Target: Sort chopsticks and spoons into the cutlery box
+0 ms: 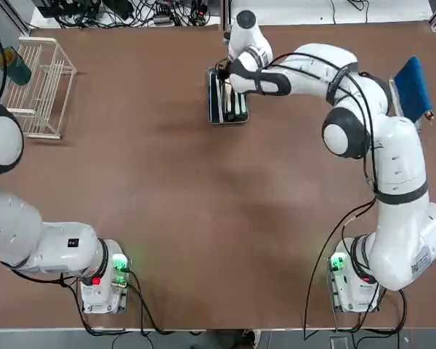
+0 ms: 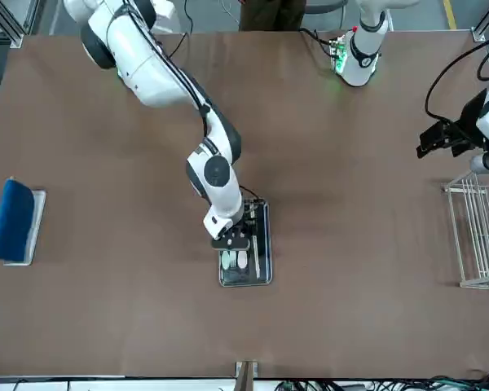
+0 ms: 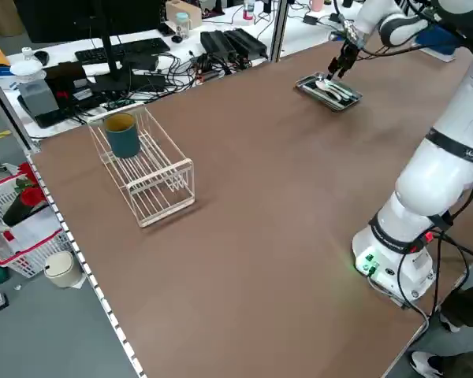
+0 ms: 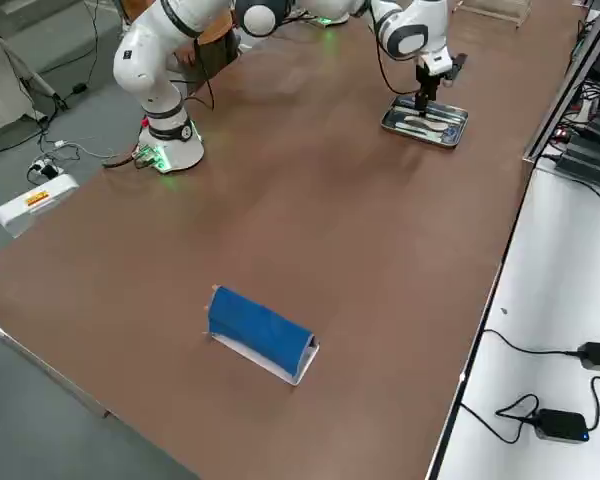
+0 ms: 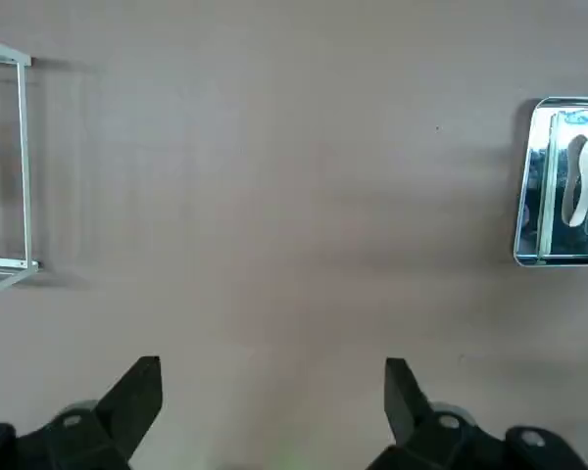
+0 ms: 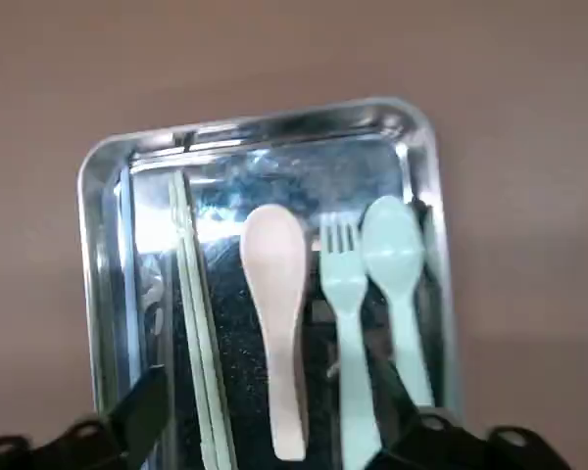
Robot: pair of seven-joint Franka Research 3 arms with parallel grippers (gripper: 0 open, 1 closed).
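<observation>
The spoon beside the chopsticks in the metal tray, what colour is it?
Pale cream-pink spoon; the right wrist view shows it best.

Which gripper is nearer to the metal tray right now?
The right one. The right gripper is directly over the tray, fingers open; the left gripper hangs open well off to the tray's left, on the rack's side of the table.

No text on anything here — none legible.

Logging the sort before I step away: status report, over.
Right gripper open over cutlery box; chopsticks, spoons inside. Left gripper open, off by the wire rack. Nothing obstructing.
</observation>
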